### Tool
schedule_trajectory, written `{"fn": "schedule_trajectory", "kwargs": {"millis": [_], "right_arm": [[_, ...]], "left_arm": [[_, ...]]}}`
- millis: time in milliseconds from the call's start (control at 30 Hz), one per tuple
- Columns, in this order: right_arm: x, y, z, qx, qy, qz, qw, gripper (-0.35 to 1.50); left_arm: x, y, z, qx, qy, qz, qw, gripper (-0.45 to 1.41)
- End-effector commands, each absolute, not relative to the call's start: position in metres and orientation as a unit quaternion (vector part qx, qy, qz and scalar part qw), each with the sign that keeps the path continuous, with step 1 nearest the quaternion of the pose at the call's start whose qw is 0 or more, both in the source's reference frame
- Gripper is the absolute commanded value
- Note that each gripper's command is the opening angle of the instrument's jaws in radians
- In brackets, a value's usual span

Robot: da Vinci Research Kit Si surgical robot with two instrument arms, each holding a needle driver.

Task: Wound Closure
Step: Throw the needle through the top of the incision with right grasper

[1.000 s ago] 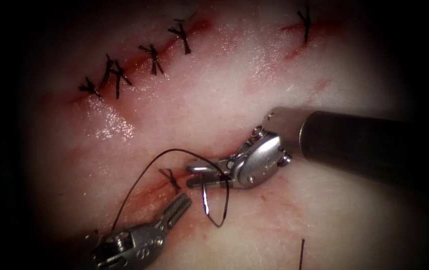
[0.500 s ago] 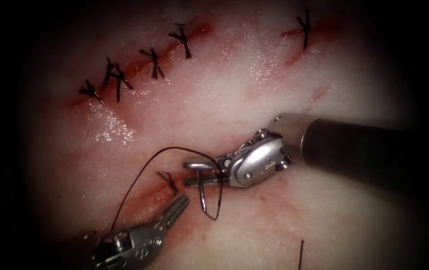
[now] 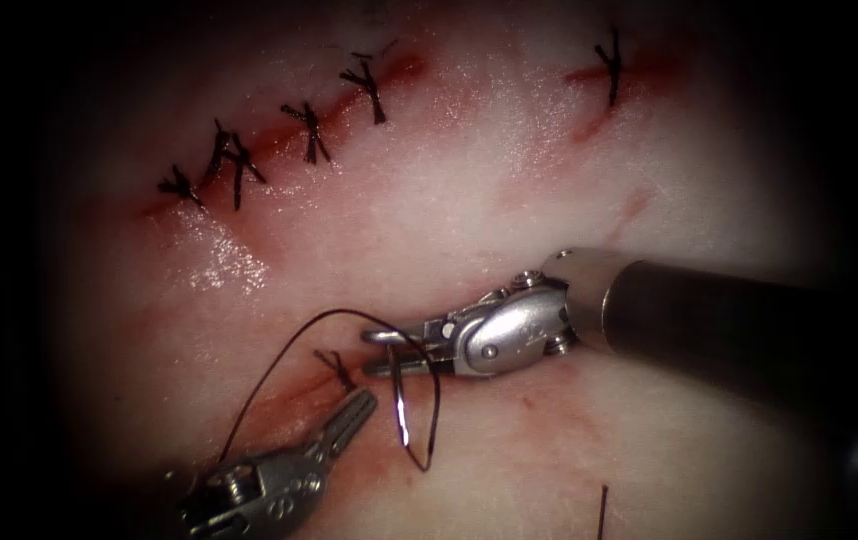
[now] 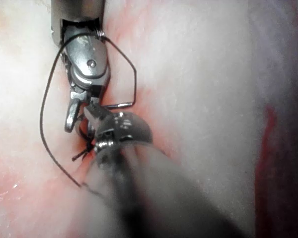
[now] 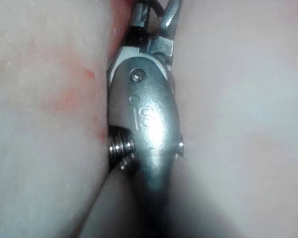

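My right tool [image 3: 374,352] comes in from the right and lies over the open cut [image 3: 289,385] in the tissue [image 3: 509,180]. The curved needle [image 3: 402,405] is gripped deep between its jaws, whose tips stand a little apart. The needle hangs below them, free of the tissue. Dark thread [image 3: 279,355] arcs from the needle over to the left and down past my left tool [image 3: 361,400]. That tool is shut and holds nothing, its tips just below a tied stitch [image 3: 337,368]. In the left wrist view the needle [image 4: 133,84] curves beside the right tool [image 4: 87,64].
A closed cut with several knotted stitches [image 3: 309,130] runs across the upper left, and one more stitch [image 3: 609,70] sits at the upper right. A short thread end [image 3: 602,510] stands at the lower right. Red fluid stains the tissue along the cuts.
The right tool has shifted slightly left and down and rolled, and the needle's lower bend has swung left with it. The left tool has stayed still.
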State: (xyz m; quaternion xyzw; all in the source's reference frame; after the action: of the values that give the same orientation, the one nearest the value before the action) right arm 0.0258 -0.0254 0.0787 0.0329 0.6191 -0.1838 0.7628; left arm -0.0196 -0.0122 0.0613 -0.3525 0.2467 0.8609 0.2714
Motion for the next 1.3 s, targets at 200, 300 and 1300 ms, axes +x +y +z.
{"fn": "schedule_trajectory", "kwargs": {"millis": [200, 300, 1300], "right_arm": [[0.0263, -0.025, 0.079, 0.034, 0.613, -0.185, 0.767, -0.35], [0.0261, -0.0247, 0.079, 0.029, 0.611, -0.18, 0.77, -0.35], [0.0259, -0.0204, 0.0741, 0.075, 0.597, -0.068, 0.795, 0.67]], "left_arm": [[-0.02, -0.0119, 0.0618, -0.352, 0.248, 0.861, 0.271, -0.37], [-0.02, -0.0119, 0.0618, -0.352, 0.248, 0.861, 0.271, -0.37], [-0.0202, -0.0118, 0.0613, -0.351, 0.247, 0.861, 0.273, -0.35]]}}
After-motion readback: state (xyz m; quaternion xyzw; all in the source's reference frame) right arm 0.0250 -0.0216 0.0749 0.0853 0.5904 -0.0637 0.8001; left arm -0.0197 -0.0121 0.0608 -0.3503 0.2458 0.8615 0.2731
